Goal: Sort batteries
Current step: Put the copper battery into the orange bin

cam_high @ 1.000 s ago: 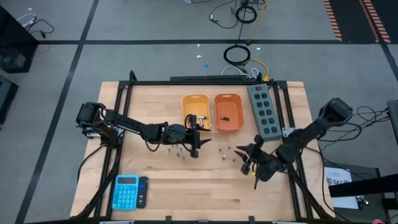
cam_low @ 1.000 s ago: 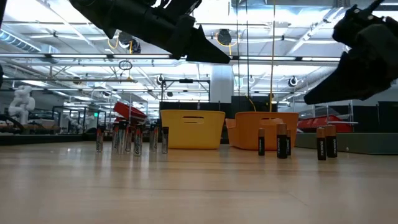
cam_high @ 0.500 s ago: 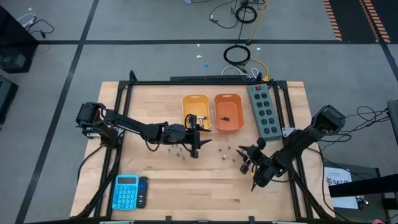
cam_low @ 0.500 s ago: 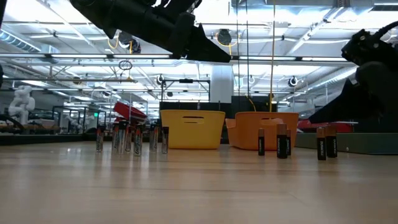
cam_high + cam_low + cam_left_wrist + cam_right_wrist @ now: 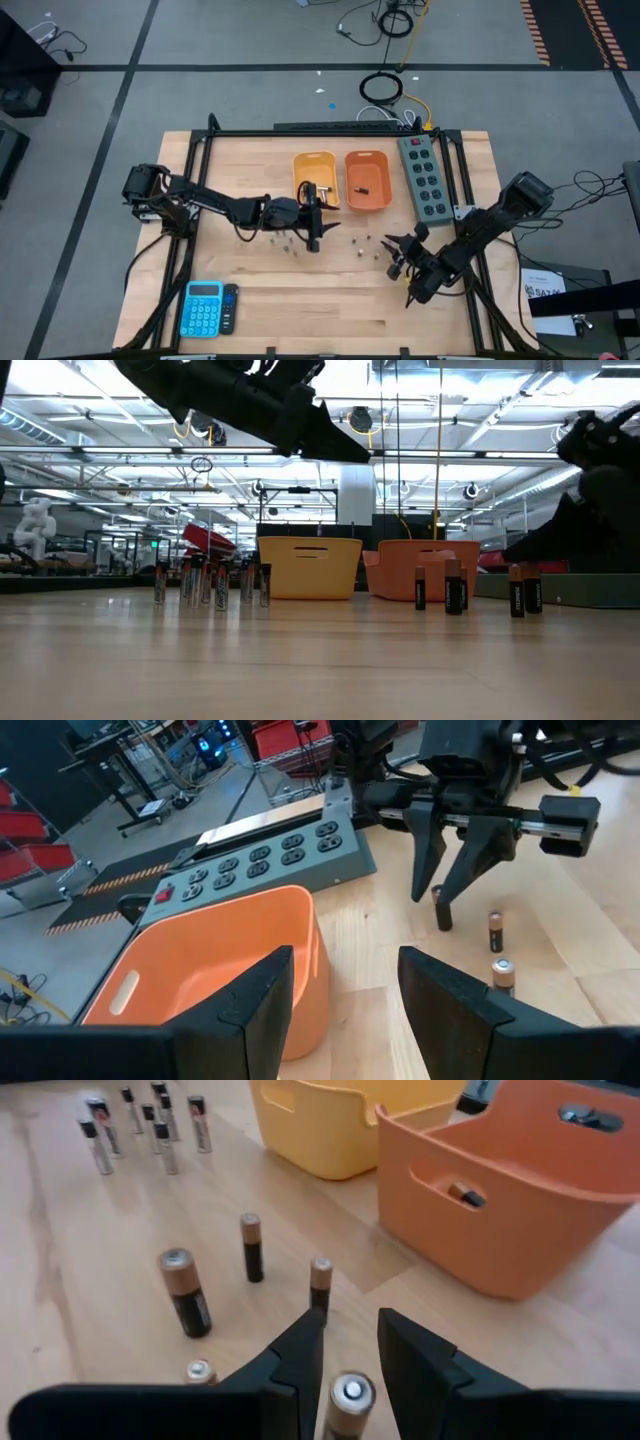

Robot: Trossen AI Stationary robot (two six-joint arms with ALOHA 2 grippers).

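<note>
I see a pale, smooth wood table [image 5: 260,290] with fine grain. The yellow bin [image 5: 330,1125] and orange bin [image 5: 520,1210] look like matt moulded plastic. Some of the batteries [image 5: 185,1292] have glossy dark jackets with coppery metallic tops. My gripper fingers [image 5: 455,1005] are matt black.

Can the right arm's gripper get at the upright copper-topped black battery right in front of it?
Probably yes: the right gripper is open, with the copper-topped black battery standing between its fingers and its neighbours clear of them.

orange bin [image 5: 215,955] beside power strip [image 5: 265,860]
</note>
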